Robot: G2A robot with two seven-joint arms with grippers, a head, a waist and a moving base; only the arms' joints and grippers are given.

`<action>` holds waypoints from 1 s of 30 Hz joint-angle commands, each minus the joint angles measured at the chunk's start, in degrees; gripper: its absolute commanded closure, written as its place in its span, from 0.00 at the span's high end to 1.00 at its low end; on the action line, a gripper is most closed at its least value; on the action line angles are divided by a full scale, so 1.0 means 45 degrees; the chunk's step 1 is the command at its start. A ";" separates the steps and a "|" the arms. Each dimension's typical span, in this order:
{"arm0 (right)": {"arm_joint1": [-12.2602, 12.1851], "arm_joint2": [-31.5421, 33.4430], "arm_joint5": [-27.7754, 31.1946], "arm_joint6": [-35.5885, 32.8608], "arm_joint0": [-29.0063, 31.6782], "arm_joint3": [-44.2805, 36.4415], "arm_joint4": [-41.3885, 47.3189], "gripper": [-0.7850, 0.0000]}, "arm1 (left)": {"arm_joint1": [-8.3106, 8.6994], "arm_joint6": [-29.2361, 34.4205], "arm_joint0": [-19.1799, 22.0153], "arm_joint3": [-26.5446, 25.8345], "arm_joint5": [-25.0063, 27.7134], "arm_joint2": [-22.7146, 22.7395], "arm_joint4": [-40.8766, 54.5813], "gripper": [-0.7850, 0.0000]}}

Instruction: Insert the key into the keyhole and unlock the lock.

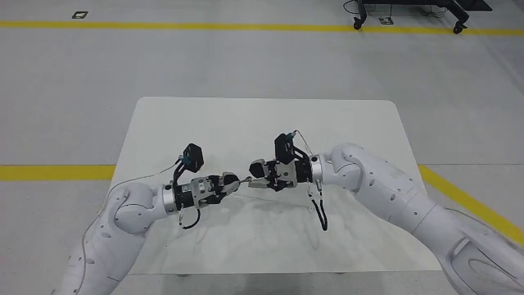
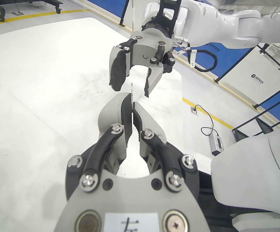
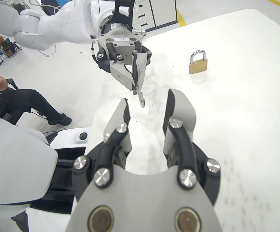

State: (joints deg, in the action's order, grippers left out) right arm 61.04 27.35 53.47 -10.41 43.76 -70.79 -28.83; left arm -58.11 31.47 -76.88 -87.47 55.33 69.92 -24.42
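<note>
My left gripper is shut on the key, a thin silver blade seen edge-on that pokes out past the fingertips. In the right wrist view the same left gripper holds the key with its ringed head hanging free. My right gripper faces it, open, its two fingers on either side of the key's free end without touching it. From above, the left gripper and right gripper meet tip to tip over the table's middle front. A brass padlock with a steel shackle stands upright on the table, apart from both grippers.
The white table has bare surface around the grippers on all sides. A black cable loop hangs from the right wrist. The table's far edge and corner lie beyond the padlock.
</note>
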 commanded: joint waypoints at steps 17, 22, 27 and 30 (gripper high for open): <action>0.0322 0.0476 0.0395 -0.0587 0.0346 0.0164 0.0146 0.00 | 0.0092 -0.0591 -0.0118 -0.0200 -0.0119 -0.0225 -0.0523 0.00; 0.0338 0.0734 0.0552 -0.0620 0.0449 0.0234 0.0091 0.00 | 0.0124 -0.0786 -0.0130 -0.0185 -0.0285 -0.0175 -0.0529 1.00; 0.0161 0.1612 0.0708 0.0088 0.0611 0.0600 -0.0126 0.00 | 0.0184 -0.1248 -0.0236 -0.0144 -0.0336 0.0159 -0.0246 1.00; -0.0122 0.2564 0.0912 0.0845 0.0892 0.0780 -0.0535 0.00 | 0.0243 -0.1807 -0.0433 -0.0303 -0.0748 0.0708 -0.0269 1.00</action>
State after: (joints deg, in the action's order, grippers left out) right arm 60.94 37.23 57.36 -7.83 47.34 -67.48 -30.60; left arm -57.12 24.32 -78.46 -88.40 52.88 72.07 -25.19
